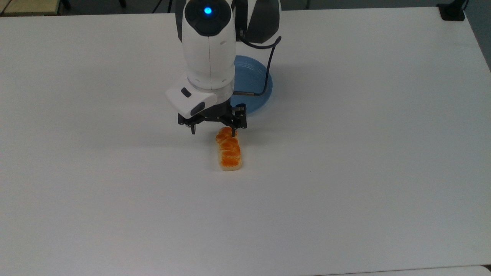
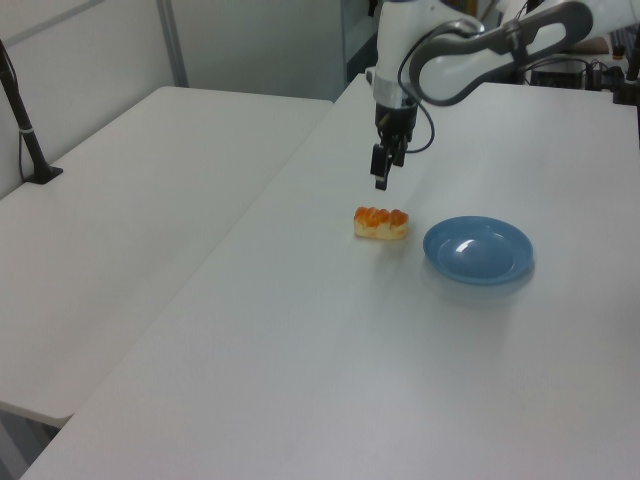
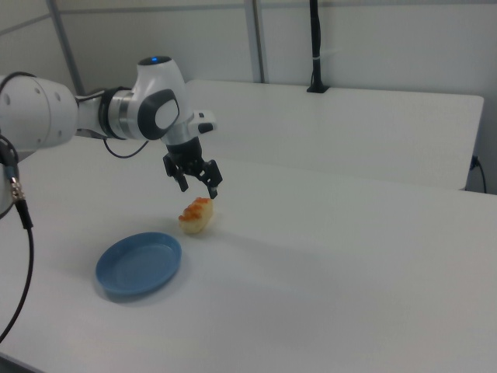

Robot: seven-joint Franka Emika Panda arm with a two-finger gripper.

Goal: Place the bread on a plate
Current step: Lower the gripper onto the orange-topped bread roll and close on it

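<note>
From the top view: bread flat on the white table, long way running up and down the picture, orange lumpy side up. Gripper up in the air with fingers spread wide apart, holding nothing. One fingertip lined up with the bread's far end, the other off toward the top view's left over bare table. Blue plate farther up the picture, partly behind the white arm, not touching the bread. From the left view: bread just beside the plate, on the left view's left of it, with a small gap between. Gripper hanging above and a bit behind the bread, pointing down, not touching it. From the right view: bread lying on the table, with the plate near it toward the right view's lower left, empty inside. Gripper open wide, floating just over the bread's far end, clear air between the fingertips and the loaf.
</note>
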